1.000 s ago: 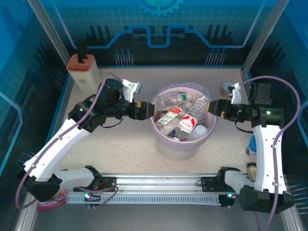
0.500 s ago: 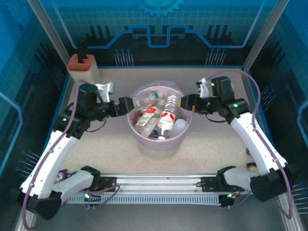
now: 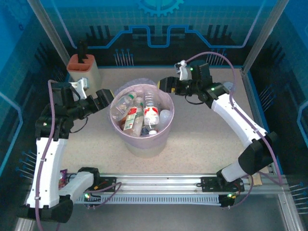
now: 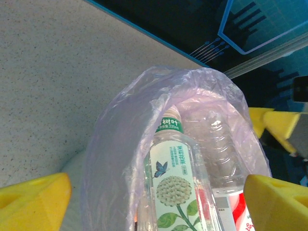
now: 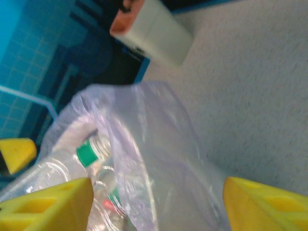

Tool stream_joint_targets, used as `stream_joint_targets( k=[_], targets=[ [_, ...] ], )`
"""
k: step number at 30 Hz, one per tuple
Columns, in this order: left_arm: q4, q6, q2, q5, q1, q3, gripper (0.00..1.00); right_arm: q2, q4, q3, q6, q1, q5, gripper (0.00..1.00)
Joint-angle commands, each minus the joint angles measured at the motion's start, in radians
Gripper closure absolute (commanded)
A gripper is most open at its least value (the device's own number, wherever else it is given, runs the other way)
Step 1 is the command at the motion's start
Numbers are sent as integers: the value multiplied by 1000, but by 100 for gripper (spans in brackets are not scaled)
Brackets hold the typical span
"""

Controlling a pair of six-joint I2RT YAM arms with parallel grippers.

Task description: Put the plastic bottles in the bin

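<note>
Bottles crowd the bin; left wrist reveals butterfly label

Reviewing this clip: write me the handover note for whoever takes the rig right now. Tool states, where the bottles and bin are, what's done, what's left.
Left tool: open, straddling the left rim of the bin, nothing held.
Right tool: open at the bin's far right rim, with the edge of the liner between its fingers, not clamped.
Bin: upright, mid-table.
Bottles: a pile inside the bin.
Done: those bottles are binned.
Left: the right arm hides part of the table's near right edge, so check there for strays. Then back both tools off the rim.
</note>
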Motion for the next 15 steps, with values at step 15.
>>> stream_joint_targets(
  k=[15],
  targets=[
    [392,202,-83,-480,139,-333,1,-195,-109,-229,-391,-341,256,0]
  ],
)
